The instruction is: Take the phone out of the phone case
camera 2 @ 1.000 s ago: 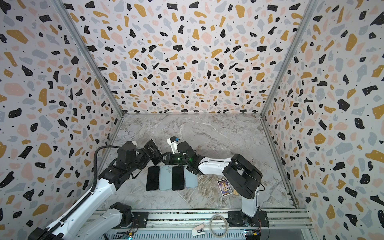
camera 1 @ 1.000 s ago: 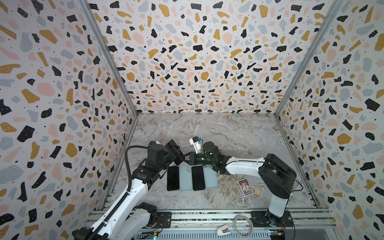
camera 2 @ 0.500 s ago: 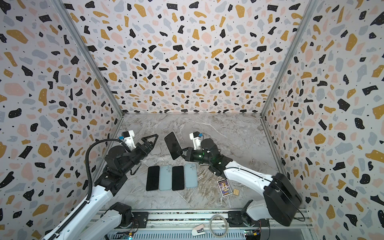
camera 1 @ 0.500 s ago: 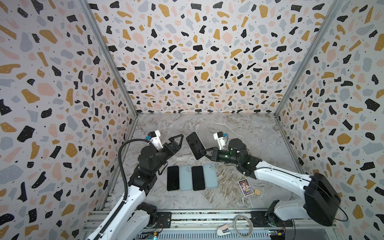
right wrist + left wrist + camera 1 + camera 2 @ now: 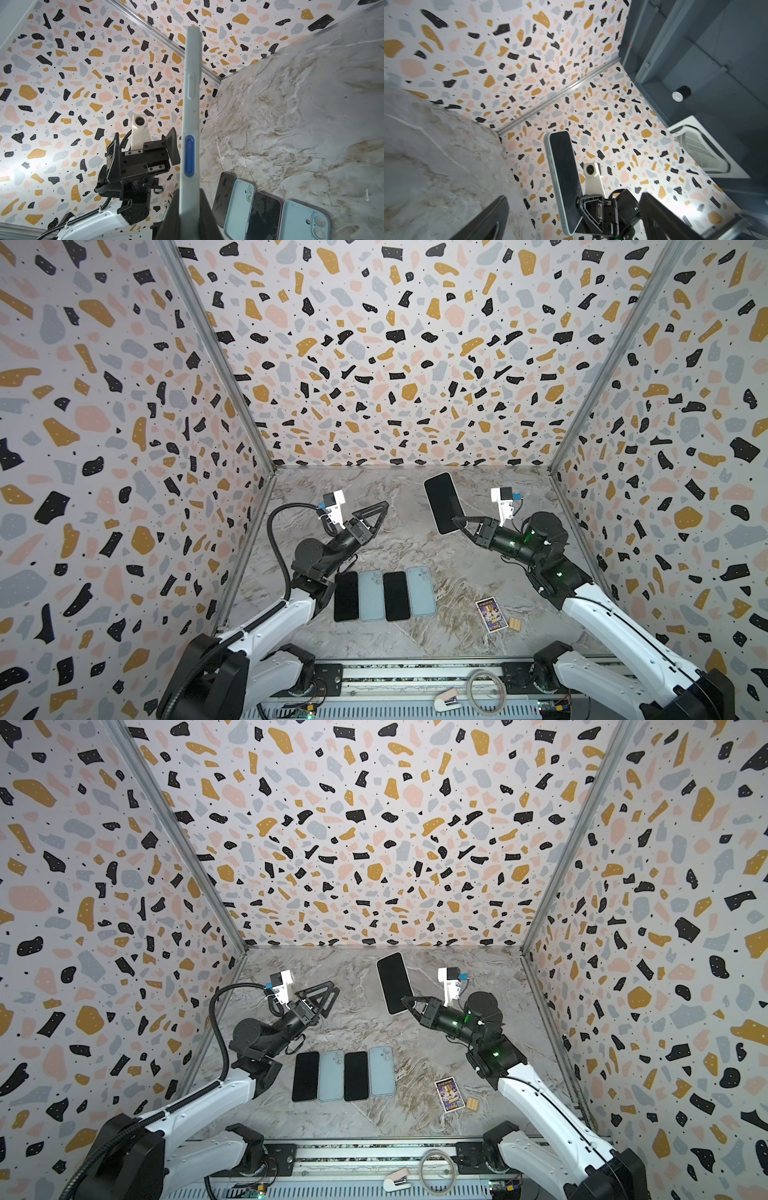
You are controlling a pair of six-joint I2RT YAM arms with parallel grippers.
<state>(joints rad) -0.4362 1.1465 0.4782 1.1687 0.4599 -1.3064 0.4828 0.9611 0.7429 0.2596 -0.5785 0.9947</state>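
- Since a second ago both arms have risen from the row of handsets and drawn apart, and the cased phone has gone up with the right one.
- Left: the left gripper (image 5: pixel 376 517) hangs above the grey marbled table (image 5: pixel 415 543). Its arm is bent at the elbow and points up and rightward, jaws spread wide with nothing in them.
- Middle, near: four flat pieces lie side by side in a row: a black slab phone (image 5: pixel 346 601), a pale blue back (image 5: pixel 371 600) with camera rings, a second black slab phone (image 5: pixel 397 600), a second pale blue back (image 5: pixel 420 596).
- Right, far: the right gripper (image 5: pixel 457 521) is clenched on the lower end of one black-screened phone in a pale blue rubbery case (image 5: pixel 442 506). It is held aloft and tilted, screen toward the left arm, and the phone sits inside its case.
- Right, near: one colourful printed card (image 5: pixel 491 615), with one small wooden block (image 5: pixel 515 624) just beside it.
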